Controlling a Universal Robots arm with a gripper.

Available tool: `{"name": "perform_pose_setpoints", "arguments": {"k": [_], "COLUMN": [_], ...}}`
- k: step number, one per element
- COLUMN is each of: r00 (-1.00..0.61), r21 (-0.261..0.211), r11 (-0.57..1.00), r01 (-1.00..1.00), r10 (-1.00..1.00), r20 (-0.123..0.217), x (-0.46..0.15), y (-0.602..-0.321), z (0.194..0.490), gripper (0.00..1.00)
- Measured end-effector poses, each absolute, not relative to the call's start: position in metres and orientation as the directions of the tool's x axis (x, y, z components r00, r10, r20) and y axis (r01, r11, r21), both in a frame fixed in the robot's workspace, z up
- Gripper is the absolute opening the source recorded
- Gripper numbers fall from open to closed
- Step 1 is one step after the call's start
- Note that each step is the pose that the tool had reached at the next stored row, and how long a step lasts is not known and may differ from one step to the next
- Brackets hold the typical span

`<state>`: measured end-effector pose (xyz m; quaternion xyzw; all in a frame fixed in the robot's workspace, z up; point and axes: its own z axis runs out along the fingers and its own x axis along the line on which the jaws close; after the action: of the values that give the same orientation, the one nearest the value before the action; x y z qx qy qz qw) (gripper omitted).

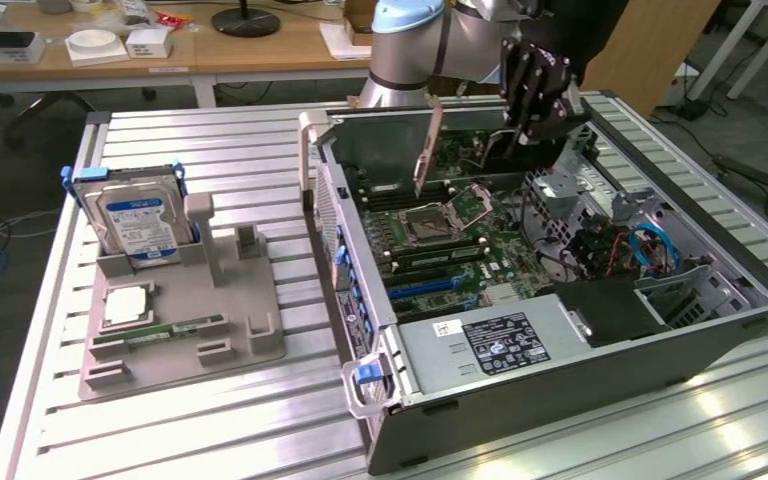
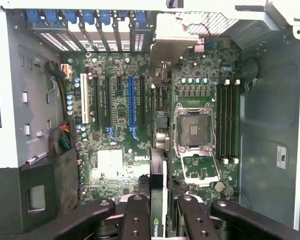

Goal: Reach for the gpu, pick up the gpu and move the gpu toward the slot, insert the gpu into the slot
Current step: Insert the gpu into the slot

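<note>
My gripper (image 1: pixel 502 140) (image 2: pixel 160 200) hangs over the open computer case (image 1: pixel 598 385), shut on the gpu (image 2: pixel 157 170). In the wrist view the card is seen edge-on between the fingers (image 2: pixel 137 210), running away from the camera above the motherboard (image 2: pixel 115 160). In the exterior view the gpu (image 1: pixel 428 150) is between the gripper's fingers, above the board. The long blue slot (image 2: pixel 131 100) (image 1: pixel 424 283) lies parallel to the card. The card is held off the board, between that slot and the CPU socket (image 2: pixel 194 131).
A grey fixture tray (image 1: pixel 177 350) on the exterior view's left holds a blue-labelled hard drive (image 1: pixel 137 220), a CPU chip (image 1: pixel 128 303) and a green memory stick (image 1: pixel 177 328). Inside the case are the power supply (image 1: pixel 491 345), cables (image 1: pixel 651 250) and rear slot covers (image 2: pixel 90 22).
</note>
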<state>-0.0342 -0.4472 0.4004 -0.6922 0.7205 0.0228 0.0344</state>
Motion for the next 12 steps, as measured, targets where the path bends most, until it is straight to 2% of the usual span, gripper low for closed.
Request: {"name": "perform_pose_setpoints", "arguments": {"k": [7,12], "r00": [-0.039,-0.039], "r21": [-0.015,-0.015], "r11": [0.041,0.041], "r01": [-0.999,-0.999], "r10": [-0.996,-0.996], "r20": [-0.081,-0.081], "x": [-0.043,-0.043], "y": [-0.449,-0.46], "z": [0.398,0.397], "gripper": [0.26,0.26]}}
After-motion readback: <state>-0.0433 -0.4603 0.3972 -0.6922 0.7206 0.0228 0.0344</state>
